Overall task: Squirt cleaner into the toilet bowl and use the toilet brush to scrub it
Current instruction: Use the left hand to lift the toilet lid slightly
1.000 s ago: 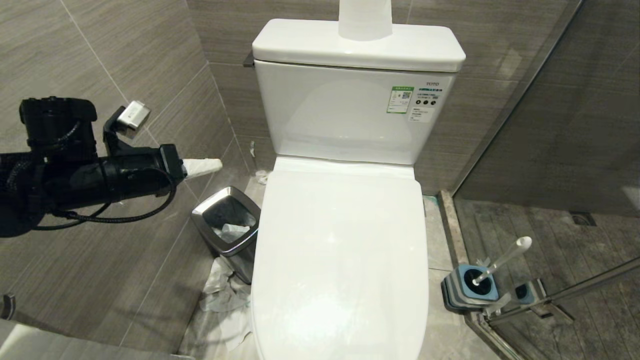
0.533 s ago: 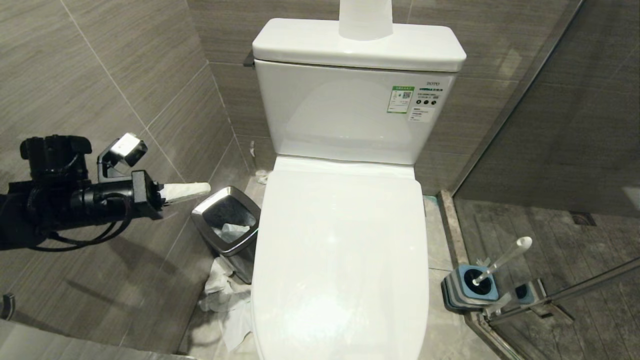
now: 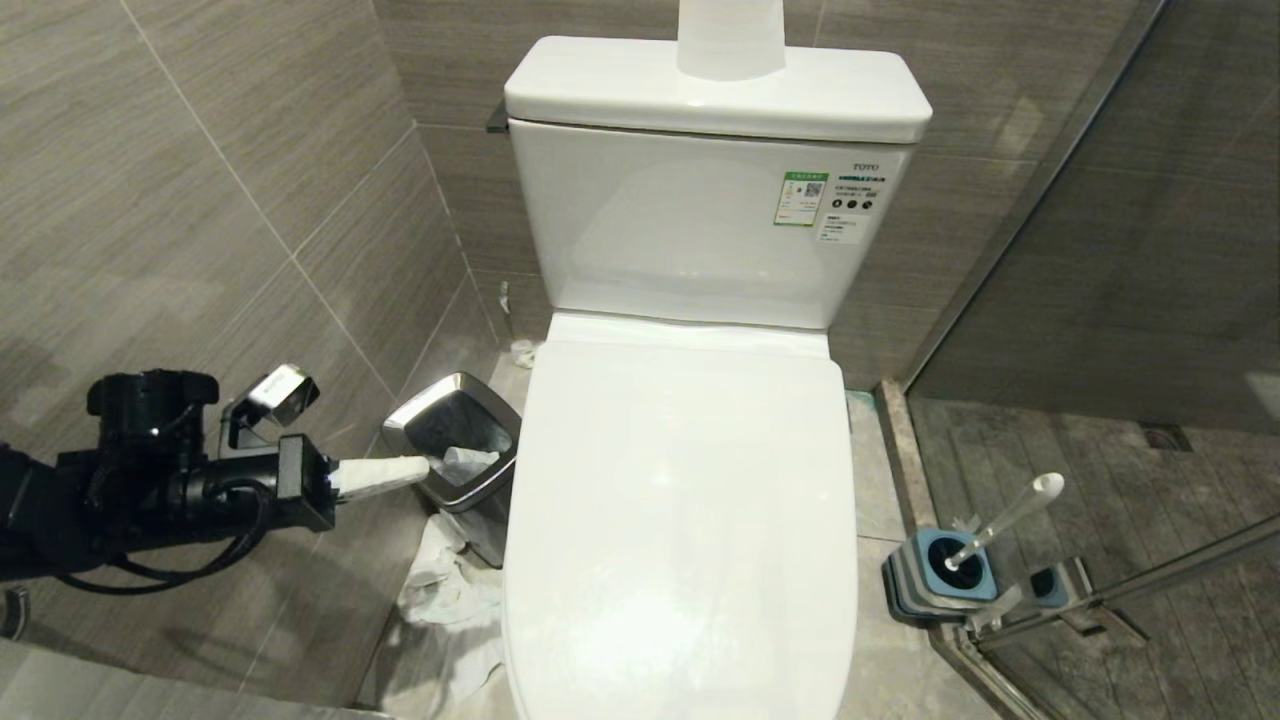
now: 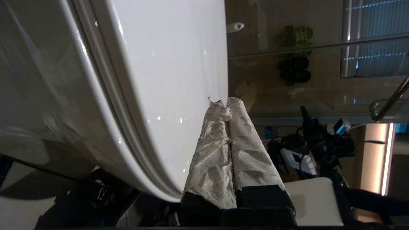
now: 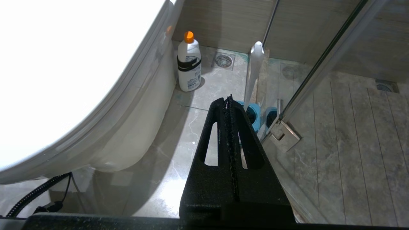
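Grey wall tiles back the left tool (image 3: 420, 465), whose paper-wrapped fingers are pressed together on nothing, level and pointing toward the steel-rimmed bin (image 3: 405, 425) just beside the toilet bowl (image 3: 680, 520). Its lid is down, so no cleaner shows inside. Farther right, well apart across the closed lid, the toilet brush (image 3: 1005, 520) stands in its blue-and-grey holder (image 3: 915, 585), handle leaning up and rightward. The right tool (image 5: 229, 108), closed and empty, points at that brush from close by, so the right arm looks the nearer one for it; a white bottle (image 5: 189, 64) stands on the floor beside the bowl.
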You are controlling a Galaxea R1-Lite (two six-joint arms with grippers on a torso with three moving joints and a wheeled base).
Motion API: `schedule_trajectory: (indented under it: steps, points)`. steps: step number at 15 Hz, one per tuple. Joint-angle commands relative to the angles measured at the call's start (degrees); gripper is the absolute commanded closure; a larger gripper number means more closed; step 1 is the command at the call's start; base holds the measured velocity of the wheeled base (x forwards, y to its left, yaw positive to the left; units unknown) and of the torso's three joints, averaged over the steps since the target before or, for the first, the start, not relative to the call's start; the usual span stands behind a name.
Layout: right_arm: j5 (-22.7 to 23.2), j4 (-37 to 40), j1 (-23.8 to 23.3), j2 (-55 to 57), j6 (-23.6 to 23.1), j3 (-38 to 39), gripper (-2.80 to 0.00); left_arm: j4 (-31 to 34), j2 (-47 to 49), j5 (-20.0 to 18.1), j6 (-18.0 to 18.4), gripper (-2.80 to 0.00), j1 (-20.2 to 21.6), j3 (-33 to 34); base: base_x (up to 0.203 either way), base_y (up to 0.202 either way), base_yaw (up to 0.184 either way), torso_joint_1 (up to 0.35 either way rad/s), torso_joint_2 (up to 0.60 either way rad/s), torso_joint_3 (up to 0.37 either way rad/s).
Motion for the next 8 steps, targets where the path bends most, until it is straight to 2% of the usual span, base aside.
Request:
schedule_trajectory:
  steps: [1, 4, 8]
  points:
    - [0.02, -0.05, 0.02, -0.04, -0.02, 0.70, 0.00, -2.17, 2.77, -0.32, 1.42, 0.00, 0.05, 1.90, 0.000, 0.000, 0.000, 0.000, 0.00, 0.000]
    - [0.02, -0.05, 0.02, -0.04, -0.02, 0.70, 0.00, -7.04, 6.48, 0.97, 1.84, 0.00, -0.06, 2.07, 0.000, 0.000, 0.000, 0.000, 0.00, 0.000]
    - [0.02, -0.05, 0.02, -0.04, -0.02, 0.70, 0.00, -11.96, 9.63, 2.46, 1.59, 0.00, -4.08, 1.97, 0.000, 0.000, 0.000, 0.000, 0.00, 0.000]
